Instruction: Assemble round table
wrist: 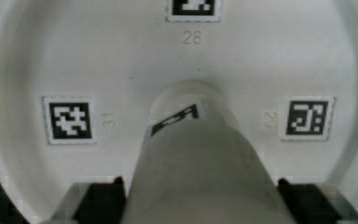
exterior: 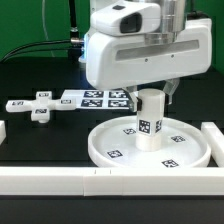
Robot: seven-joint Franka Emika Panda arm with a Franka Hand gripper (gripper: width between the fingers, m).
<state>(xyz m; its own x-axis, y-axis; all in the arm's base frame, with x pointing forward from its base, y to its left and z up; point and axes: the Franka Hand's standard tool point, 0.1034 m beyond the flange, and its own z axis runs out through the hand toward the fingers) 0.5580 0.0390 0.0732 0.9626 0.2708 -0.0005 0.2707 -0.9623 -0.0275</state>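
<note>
Because the post (exterior: 150,120) must seat upright in the middle of the disc (exterior: 98,143), which lies flat on the desk (exterior: 40,140), the fingers (wrist: 91,200) clasp it from both sides near its top, seemingly to hold it plumb.

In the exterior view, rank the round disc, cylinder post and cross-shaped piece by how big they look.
1. round disc, clearly largest.
2. cylinder post.
3. cross-shaped piece, close to the post in apparent size. It lies farther back, so this order is unsure.
</note>
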